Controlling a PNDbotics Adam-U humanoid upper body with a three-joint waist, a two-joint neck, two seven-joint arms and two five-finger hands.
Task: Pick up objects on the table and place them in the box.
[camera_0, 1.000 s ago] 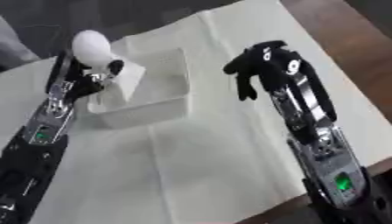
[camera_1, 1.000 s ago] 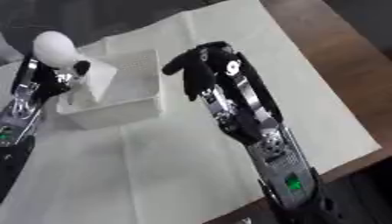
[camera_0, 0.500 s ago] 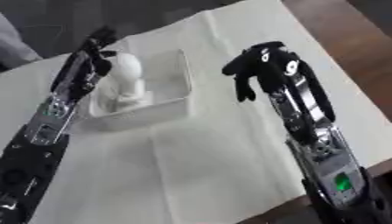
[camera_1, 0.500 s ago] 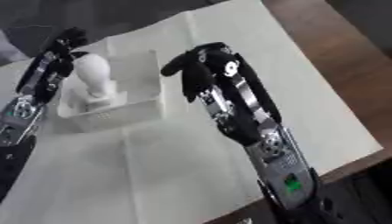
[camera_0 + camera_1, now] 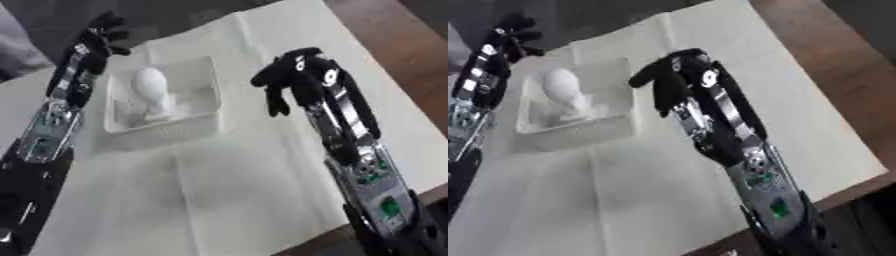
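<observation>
A white bulb-shaped object [image 5: 153, 90] lies inside the white box [image 5: 204, 127] at the upper left of the cloth. My left hand [image 5: 101, 31] is above and behind the box's far left corner, fingers relaxed, holding nothing. My right hand [image 5: 297, 75] hovers over the cloth to the right of the box, fingers hanging down and loosely bent, with nothing in them.
A cream cloth [image 5: 236, 185] covers the table. Brown wood [image 5: 394, 45] shows along the right edge and the near right corner. A grey shape [image 5: 17, 55] sits at the far left edge.
My left hand let go of the white object into the box and rose up and away past the box's far edge. The right hand has stayed in place.
</observation>
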